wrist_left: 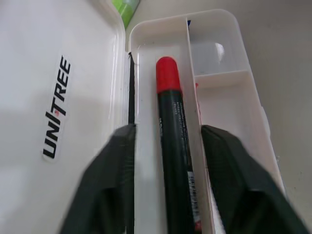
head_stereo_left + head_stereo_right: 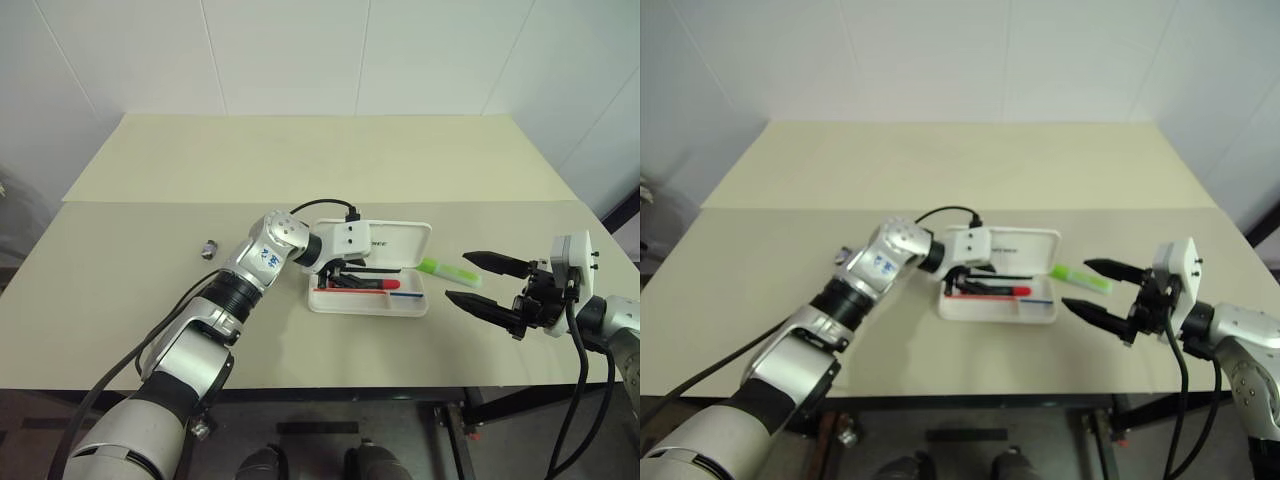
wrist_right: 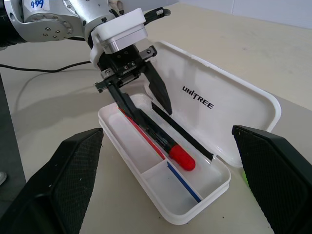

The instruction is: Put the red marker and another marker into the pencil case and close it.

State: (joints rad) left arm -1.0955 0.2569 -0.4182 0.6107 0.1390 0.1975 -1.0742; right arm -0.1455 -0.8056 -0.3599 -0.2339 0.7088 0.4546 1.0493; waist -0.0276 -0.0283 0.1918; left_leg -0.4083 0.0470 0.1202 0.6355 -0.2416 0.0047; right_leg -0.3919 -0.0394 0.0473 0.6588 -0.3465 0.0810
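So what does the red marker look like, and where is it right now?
The red marker is short and thick, with a dark, shiny plastic barrel bearing small print and a rounded red end. It lies flat in the long slot of the open pencil case, beside a thin red-and-blue stick. The left gripper is open, one finger on each side of the barrel, not squeezing it.

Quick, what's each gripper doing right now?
Left gripper: open, fingers either side of the red marker in the pencil case.
Right gripper: open, empty.
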